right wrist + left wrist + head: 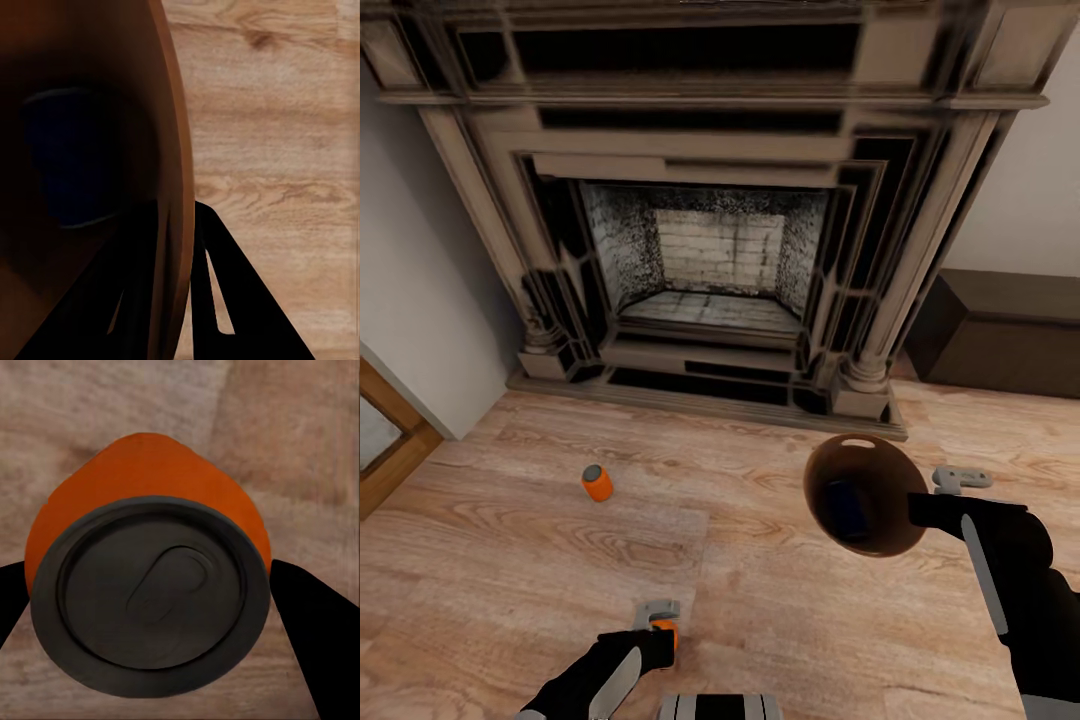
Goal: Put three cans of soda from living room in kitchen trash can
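One orange can of soda stands upright on the plank floor in front of the fireplace. A second orange can with a grey top sits between the black fingers of my left gripper, which is shut on it low over the floor. My right gripper is shut on the rim of the copper-brown trash can and holds it tilted above the floor. Inside it lies the blue can.
The dark carved fireplace fills the wall ahead, its hearth step edging the floor. A dark low cabinet stands at the right, and a wood-framed glass door at the left. Light wood floor lies between the arms.
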`<state>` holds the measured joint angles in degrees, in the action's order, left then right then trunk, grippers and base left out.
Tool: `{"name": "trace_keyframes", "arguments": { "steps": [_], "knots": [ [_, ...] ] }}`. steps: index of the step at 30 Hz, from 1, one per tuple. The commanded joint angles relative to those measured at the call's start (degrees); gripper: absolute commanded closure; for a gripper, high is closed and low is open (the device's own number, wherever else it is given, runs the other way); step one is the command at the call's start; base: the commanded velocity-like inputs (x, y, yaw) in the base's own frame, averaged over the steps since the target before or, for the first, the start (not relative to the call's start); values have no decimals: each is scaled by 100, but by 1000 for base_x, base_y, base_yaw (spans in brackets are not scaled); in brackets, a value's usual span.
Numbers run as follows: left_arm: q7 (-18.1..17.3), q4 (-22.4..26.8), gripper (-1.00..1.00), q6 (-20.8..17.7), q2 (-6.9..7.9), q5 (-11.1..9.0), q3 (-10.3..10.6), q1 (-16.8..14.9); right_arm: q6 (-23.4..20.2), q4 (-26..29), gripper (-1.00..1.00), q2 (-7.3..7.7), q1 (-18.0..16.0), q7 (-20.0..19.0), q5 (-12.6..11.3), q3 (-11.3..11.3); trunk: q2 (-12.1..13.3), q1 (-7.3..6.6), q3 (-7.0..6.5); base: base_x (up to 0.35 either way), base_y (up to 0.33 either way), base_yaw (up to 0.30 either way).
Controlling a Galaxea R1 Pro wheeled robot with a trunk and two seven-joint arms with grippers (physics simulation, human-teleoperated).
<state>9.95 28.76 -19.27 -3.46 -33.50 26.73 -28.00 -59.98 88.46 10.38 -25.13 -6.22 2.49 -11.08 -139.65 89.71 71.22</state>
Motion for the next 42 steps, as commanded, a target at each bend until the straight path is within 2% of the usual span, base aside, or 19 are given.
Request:
{"name": "trace_keyframes", "arguments": {
  "steps": [1,6,10,14,19,24,27,28,30,31,34,37,42],
  "knots": [
    [-53,167,100,10,1,1,6,4,-2,-4,100,3,-1,-28,-65,0,42,-23,-19,0,0,0],
    [-162,656,100,-8,9,0,7,37,-2,-49,100,2,-1,-28,-47,6,242,-133,-108,0,0,0],
    [-160,1162,100,-161,13,3,2,76,-2,-71,100,6,-1,-24,-17,138,403,-221,-180,0,0,0],
    [-117,1844,100,-583,45,-1,-5,131,-2,-111,100,8,-6,-17,-3,197,563,-308,-252,0,0,0],
    [-91,2417,100,-1022,86,-2,-17,201,-2,-311,100,23,-8,24,4,159,764,-418,-342,0,0,0],
    [6,3475,100,-1866,117,1,-38,391,-2,-686,100,58,-22,83,10,137,964,-528,-432,0,0,0],
    [263,4151,100,-2351,126,-8,-49,506,-2,-890,100,63,-38,123,13,134,1084,-594,-485,0,0,0],
    [364,4479,100,-2617,126,-17,-57,535,-2,-970,100,64,-46,135,12,133,1124,-616,-503,0,0,0],
    [434,4749,100,-2878,123,-23,-64,550,-2,-1021,100,60,-52,146,13,133,1205,-660,-539,0,0,0],
    [481,4937,100,-3141,116,-27,-70,558,-2,-1057,100,52,-55,153,14,136,1245,-682,-557,0,0,0],
    [533,5142,100,-3664,105,-26,-71,555,-2,-1112,100,32,-59,224,14,152,1365,-748,-611,0,0,0],
    [558,5252,100,-4033,81,-20,-71,472,-2,-1197,100,7,-61,565,3,191,1485,-814,-665,0,0,0],
    [567,5289,100,-4073,48,-40,-59,214,-2,-1273,100,-6,-62,845,-8,214,1686,-923,-755,0,0,0]
  ]
}}
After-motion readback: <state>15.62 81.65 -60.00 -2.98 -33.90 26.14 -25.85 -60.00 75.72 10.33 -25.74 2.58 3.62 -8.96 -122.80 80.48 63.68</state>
